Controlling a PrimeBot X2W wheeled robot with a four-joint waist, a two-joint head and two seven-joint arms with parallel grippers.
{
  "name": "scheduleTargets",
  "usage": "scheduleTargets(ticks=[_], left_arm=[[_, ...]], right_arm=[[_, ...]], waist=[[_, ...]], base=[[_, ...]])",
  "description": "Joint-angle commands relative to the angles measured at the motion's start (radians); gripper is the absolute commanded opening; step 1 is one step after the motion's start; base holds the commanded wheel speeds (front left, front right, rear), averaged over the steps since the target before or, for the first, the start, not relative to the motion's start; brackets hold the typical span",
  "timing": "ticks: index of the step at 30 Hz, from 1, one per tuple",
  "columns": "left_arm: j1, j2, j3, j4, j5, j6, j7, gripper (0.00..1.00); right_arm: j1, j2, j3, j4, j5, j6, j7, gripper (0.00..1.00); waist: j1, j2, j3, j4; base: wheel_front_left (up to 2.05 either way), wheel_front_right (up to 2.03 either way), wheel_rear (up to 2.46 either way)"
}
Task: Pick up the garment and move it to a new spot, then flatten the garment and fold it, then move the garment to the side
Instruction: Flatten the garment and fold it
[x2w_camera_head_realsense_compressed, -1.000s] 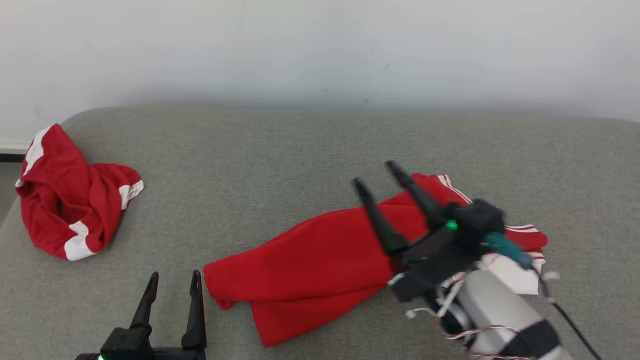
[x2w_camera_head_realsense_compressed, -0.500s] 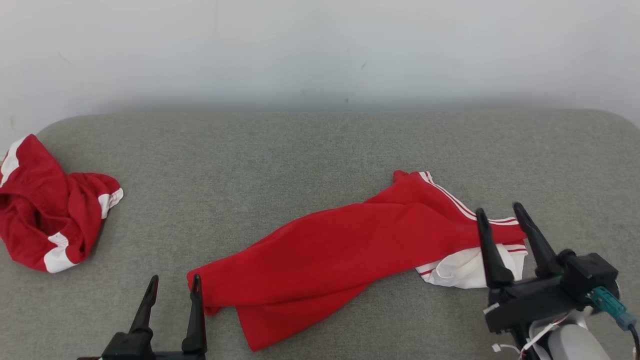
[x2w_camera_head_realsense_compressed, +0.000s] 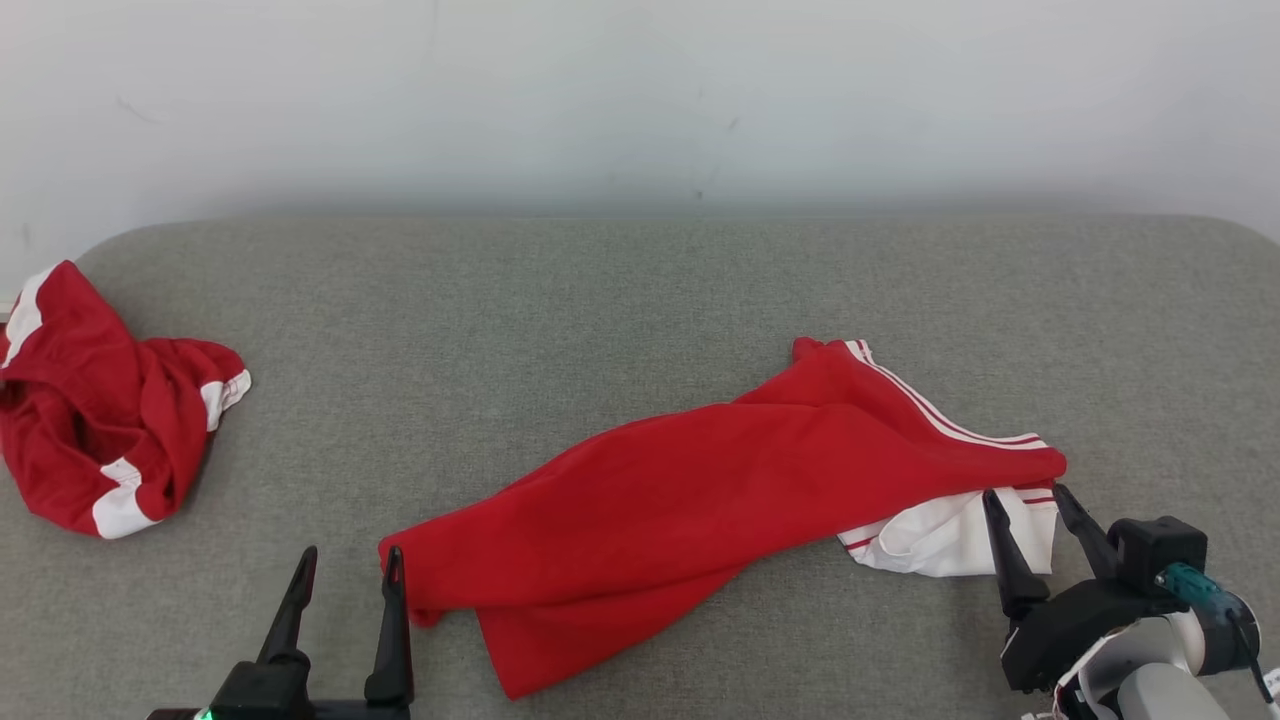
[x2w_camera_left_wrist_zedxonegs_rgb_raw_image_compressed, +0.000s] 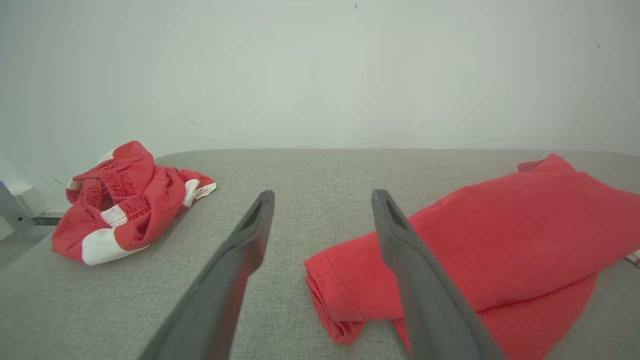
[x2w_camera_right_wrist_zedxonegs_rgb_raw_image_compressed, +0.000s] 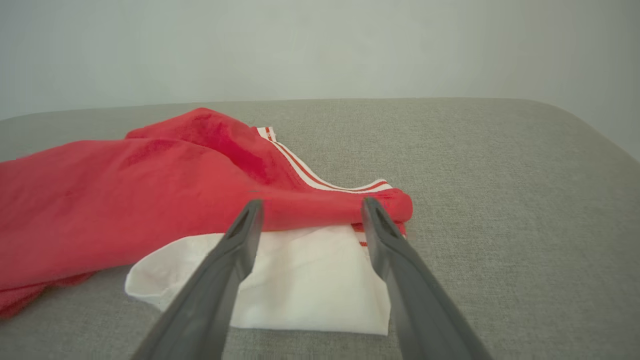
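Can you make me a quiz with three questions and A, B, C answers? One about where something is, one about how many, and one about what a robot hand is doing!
1. Where is the crumpled garment?
A. At the robot's far left on the grey cushion
B. Under the right hand
C. Hanging on the wall

2. How many red garments lie on the grey cushion?
A. One
B. Two
C. Four

3. What is the right hand doing?
A. It is open and grips nothing
B. It is shut tight on cloth
C. It is lifting a garment high in the air

Answers:
1 A, because it sits by the cushion's left edge in the head view.
2 B, because there is the crumpled garment and the long garment.
3 A, because its two fingers stand wide apart in the right wrist view, with no cloth pinched.
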Motion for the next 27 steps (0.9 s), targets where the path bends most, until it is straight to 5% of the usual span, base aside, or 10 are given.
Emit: scheduleTargets(ticks=[1, 13, 14, 15, 16, 27], left_arm=[[-0.009, 0.003, 0.006, 0.001, 0.008, 0.001, -0.003, 1.00], [-0.013, 0.009, 0.017, -0.004, 0.020, -0.002, -0.003, 1.00], [-0.015, 0.009, 0.018, -0.004, 0.020, -0.002, -0.003, 1.00], [-0.016, 0.009, 0.019, -0.003, 0.019, -0.003, -0.003, 1.00], [-0.016, 0.009, 0.020, -0.001, 0.017, -0.003, -0.003, 1.00], [0.009, 0.007, 0.033, 0.006, 0.005, -0.005, -0.003, 1.00]], right_arm=[[-0.023, -0.011, 0.005, 0.042, 0.000, -0.002, 0.009, 1.00], [-0.145, -0.044, 0.055, 0.319, 0.013, -0.002, 0.049, 1.00], [-0.154, -0.045, 0.060, 0.339, 0.019, -0.002, 0.054, 0.77], [-0.163, -0.045, 0.067, 0.354, 0.024, -0.002, 0.055, 0.23], [-0.173, -0.047, 0.073, 0.367, 0.031, -0.002, 0.050, 0.00], [-0.148, -0.068, 0.181, 0.333, 0.129, -0.002, -0.088, 0.00]], waist=[[0.0000, 0.0000, 0.002, 0.005], [0.0000, 0.0000, 0.016, 0.033], [0.0000, 0.0000, 0.017, 0.033], [0.0000, 0.0000, 0.017, 0.033], [0.0000, 0.0000, 0.017, 0.033], [0.0000, 0.0000, -0.019, 0.000]], base=[[0.00, 0.00, 0.00], [0.00, 0.00, 0.00], [0.00, 0.00, 0.00], [0.00, 0.00, 0.00], [0.00, 0.00, 0.00], [0.00, 0.00, 0.00]])
